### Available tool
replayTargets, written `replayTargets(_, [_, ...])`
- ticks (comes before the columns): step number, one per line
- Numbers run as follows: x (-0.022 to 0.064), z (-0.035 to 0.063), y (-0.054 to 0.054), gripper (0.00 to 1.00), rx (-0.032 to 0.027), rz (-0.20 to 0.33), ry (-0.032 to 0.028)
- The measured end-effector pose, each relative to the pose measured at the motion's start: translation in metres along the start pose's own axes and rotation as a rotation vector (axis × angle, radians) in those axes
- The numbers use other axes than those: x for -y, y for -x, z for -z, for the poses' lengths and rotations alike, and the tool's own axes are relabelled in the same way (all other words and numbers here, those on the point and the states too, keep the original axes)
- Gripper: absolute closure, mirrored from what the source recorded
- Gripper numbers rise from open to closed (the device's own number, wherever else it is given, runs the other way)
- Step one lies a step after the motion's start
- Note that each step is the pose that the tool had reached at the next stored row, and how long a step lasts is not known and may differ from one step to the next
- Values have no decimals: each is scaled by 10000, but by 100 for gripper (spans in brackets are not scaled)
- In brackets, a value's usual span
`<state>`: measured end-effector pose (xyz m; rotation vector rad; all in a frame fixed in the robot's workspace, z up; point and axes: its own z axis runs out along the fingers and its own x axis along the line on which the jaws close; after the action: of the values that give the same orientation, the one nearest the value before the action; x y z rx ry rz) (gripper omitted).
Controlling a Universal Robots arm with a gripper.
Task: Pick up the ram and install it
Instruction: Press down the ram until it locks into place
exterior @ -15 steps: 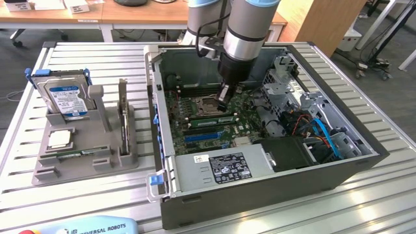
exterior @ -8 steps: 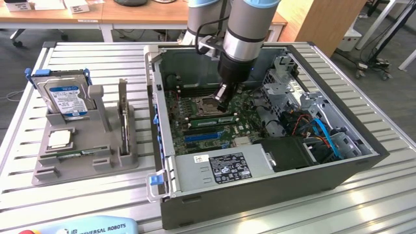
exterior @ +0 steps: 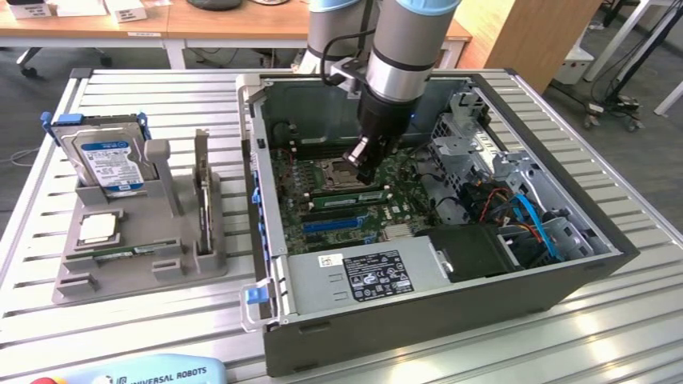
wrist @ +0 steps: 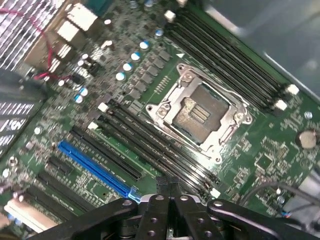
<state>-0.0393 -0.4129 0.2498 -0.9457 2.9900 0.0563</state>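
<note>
A: Item one, the gripper [exterior: 366,174]?
B: Inside the open computer case [exterior: 267,240], low over the green main board [wrist: 250,145]. Jaws shut, tips pressed together; nothing shows between them in the wrist view.

A: Why there?
B: My reading: closed tips suit bearing down on a thin edge rather than carrying. They sit directly over the long black slots [wrist: 135,135] beside the empty processor socket [wrist: 200,112].

A: Item two, the ram [exterior: 344,194]?
B: A pale green stick lying along those slots, just under the jaws, on the side of the socket towards the case's front edge. Seated or merely resting: cannot tell.

A: Surroundings inside the case?
B: Blue slot [wrist: 95,167] near, parallel to the black ones. Grey power box [exterior: 357,276] along the case's front edge. Metal drive cage [exterior: 481,152] and blue and orange cables [exterior: 529,216] on the exterior view's right; a red wire [wrist: 47,50] lies by the metal port blocks.

A: Anything in the way?
B: The case walls hem the arm in; the cables are well apart from the slots.

A: On the bench [exterior: 597,320]?
B: Grey holder [exterior: 139,264] near the exterior view's left edge, carrying an upright hard drive [exterior: 107,160] and a square silver chip [exterior: 98,228].
</note>
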Motion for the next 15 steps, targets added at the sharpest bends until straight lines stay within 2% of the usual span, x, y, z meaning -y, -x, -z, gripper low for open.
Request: replayTargets(15, [1, -30, -1, 90, 88, -2724, -43])
